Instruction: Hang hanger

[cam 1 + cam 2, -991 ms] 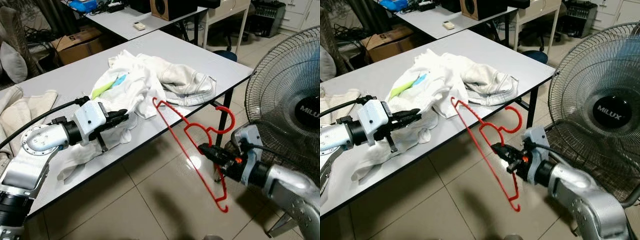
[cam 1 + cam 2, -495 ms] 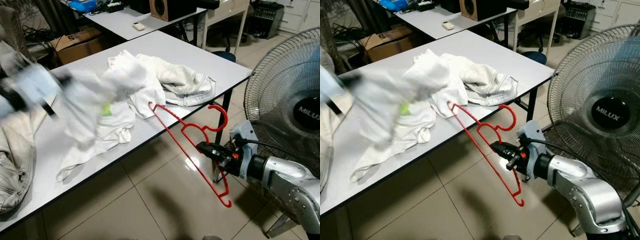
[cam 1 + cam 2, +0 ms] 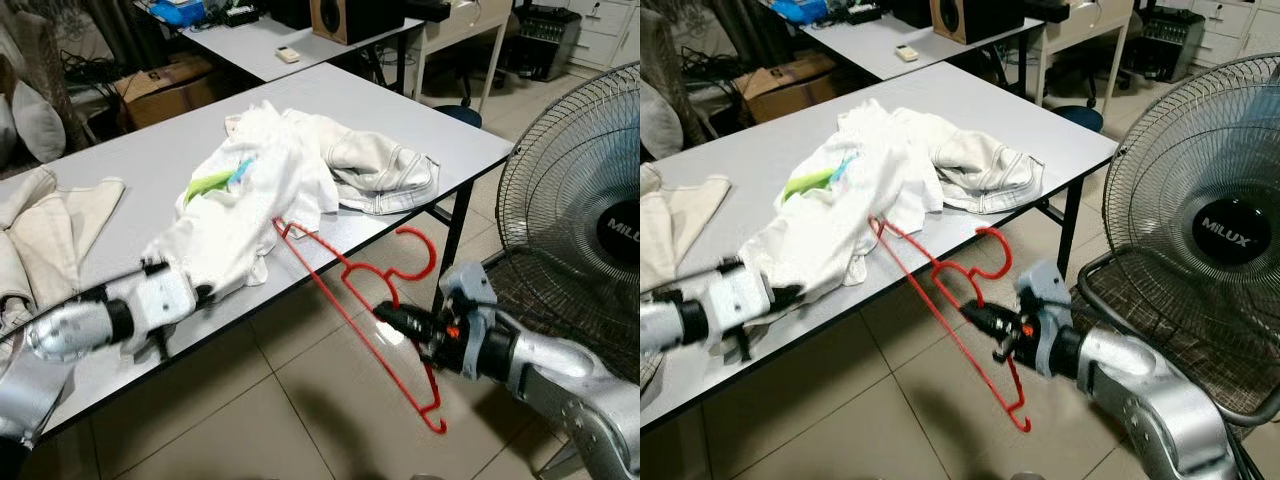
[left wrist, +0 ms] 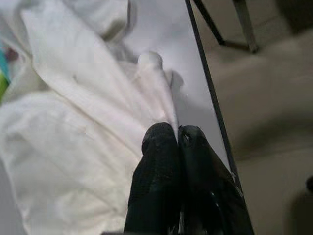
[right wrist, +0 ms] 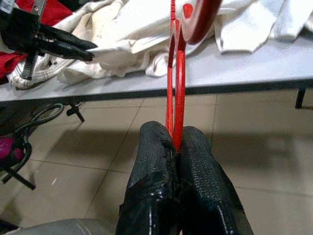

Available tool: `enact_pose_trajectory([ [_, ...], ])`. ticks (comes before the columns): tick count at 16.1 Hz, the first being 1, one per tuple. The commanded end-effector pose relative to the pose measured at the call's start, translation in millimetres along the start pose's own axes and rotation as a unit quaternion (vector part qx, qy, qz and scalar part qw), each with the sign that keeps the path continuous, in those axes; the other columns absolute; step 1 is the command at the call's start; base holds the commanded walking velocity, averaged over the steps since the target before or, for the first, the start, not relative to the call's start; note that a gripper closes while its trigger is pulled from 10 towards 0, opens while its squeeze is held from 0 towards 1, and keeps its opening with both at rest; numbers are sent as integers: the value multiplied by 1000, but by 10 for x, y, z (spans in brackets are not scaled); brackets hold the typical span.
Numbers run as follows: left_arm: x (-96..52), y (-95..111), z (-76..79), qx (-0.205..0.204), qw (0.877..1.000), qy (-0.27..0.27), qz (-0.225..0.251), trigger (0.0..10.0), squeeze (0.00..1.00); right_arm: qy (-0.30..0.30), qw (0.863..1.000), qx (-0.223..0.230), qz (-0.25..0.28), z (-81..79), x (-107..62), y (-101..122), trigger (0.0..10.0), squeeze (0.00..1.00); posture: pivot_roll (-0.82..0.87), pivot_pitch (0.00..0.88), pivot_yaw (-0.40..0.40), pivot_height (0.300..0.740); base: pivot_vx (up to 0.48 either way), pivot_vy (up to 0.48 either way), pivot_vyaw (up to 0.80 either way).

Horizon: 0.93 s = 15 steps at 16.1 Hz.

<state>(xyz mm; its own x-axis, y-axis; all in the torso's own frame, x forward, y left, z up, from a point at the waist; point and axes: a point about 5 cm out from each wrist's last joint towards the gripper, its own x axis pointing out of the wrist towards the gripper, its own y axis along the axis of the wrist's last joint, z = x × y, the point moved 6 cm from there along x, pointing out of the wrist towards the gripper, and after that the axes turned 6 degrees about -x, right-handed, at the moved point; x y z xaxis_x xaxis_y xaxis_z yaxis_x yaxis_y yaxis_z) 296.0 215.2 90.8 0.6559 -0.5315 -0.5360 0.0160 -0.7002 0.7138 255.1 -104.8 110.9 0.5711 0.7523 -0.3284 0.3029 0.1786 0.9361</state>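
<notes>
The right end effector (image 3: 388, 315) is clenched on the red hanger (image 3: 345, 290), its two black fingers (image 5: 161, 161) pinching the thin red wire low on the frame, out over the tiled floor (image 3: 260, 420) in front of the tabletop (image 3: 400, 120). From that grip the hanger runs up and away to the robot's left, its far end reaching the tabletop edge and touching the hem of the white garment (image 3: 250, 200); its hook curls up just above the end effector, and its lower corner hangs down past the fingers toward the floor. The left end effector (image 4: 177, 139) has its fingers pressed together on a fold of the same white garment, close to the near edge of the tabletop, so the cloth is pinched between the pads; in the head views its tip sits under the low corner of that garment (image 3: 790, 290). Beyond the left end effector the white garment lies spread, with a green and blue patch (image 3: 215, 180) showing in its folds, and past that a cream garment (image 3: 385, 170) lies bunched near the far corner. Farther to the left a beige cloth (image 3: 50, 225) lies on the tabletop. To the right of the right end effector stands a large floor fan (image 3: 1210, 230) with a wire grille.
</notes>
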Motion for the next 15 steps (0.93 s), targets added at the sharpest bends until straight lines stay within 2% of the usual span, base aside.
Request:
enact_pose_trajectory([
  [1, -41, 29, -109, -11, 1000, 21, 5, 10000, 361, -4, 1000, -8, 8, -11, -12, 46, 10000, 0, -210, 0, 141, 740, 0, 0, 0],
  [2, -51, 184, -178, -40, 997, 35, 47, 10000, 1000, -14, 1000, -9, 4, 10, -38, 16, 10000, 0, -210, 0, 141, 740, 0, 0, 0],
  [3, -52, 314, -164, -63, 994, 27, 82, 10000, 1000, -31, 999, -11, 0, 45, -67, -17, 10000, 0, -209, 0, 140, 740, 0, 0, 0],
  [4, -50, 349, -139, -69, 993, 19, 91, 10000, 1000, -39, 999, -12, 0, 59, -78, -26, 10000, 0, -209, 0, 141, 740, 0, 0, 0],
  [6, -23, 470, -32, -116, 985, 4, 129, 10000, 1000, -65, 998, -9, 15, 93, -115, 5, 10000, 0, -218, 0, 143, 740, 0, 0, 0],
  [7, 27, 618, -3, -176, 968, 21, 180, 10000, 1000, -93, 995, -13, 34, 126, -145, 86, 10000, 0, -221, 0, 141, 740, 0, 0, 0],
  [8, 63, 641, 22, -193, 963, 25, 189, 10000, 1000, -102, 994, -15, 36, 142, -154, 102, 10000, 0, -223, 0, 139, 740, 0, 0, 0],
  [9, 156, 646, 78, -210, 960, 35, 182, 10000, 1000, -118, 992, -19, 38, 169, -173, 118, 10000, 0, -226, 0, 131, 740, 0, 0, 0],
  [11, 475, 580, 226, -206, 969, 44, 126, 10000, 1000, -166, 985, -15, 51, 291, -187, 149, 10000, 0, -232, 0, 128, 740, 0, 0, 0],
  [13, 733, 603, 238, -203, 970, 79, 108, 10000, 1000, -184, 982, -25, 45, 331, -183, 132, 10000, 0, -237, 0, 124, 740, 0, 0, 0],
  [14, 841, 598, 276, -198, 972, 88, 95, 10000, 0, -184, 982, -32, 38, 311, -181, 115, 10000, 0, -242, 0, 128, 740, 0, 0, 0],
  [15, 873, 607, 260, -206, 968, 101, 98, 10000, 0, -186, 981, -35, 38, 304, -187, 112, 10000, 0, -245, 0, 129, 740, 0, 0, 0],
])
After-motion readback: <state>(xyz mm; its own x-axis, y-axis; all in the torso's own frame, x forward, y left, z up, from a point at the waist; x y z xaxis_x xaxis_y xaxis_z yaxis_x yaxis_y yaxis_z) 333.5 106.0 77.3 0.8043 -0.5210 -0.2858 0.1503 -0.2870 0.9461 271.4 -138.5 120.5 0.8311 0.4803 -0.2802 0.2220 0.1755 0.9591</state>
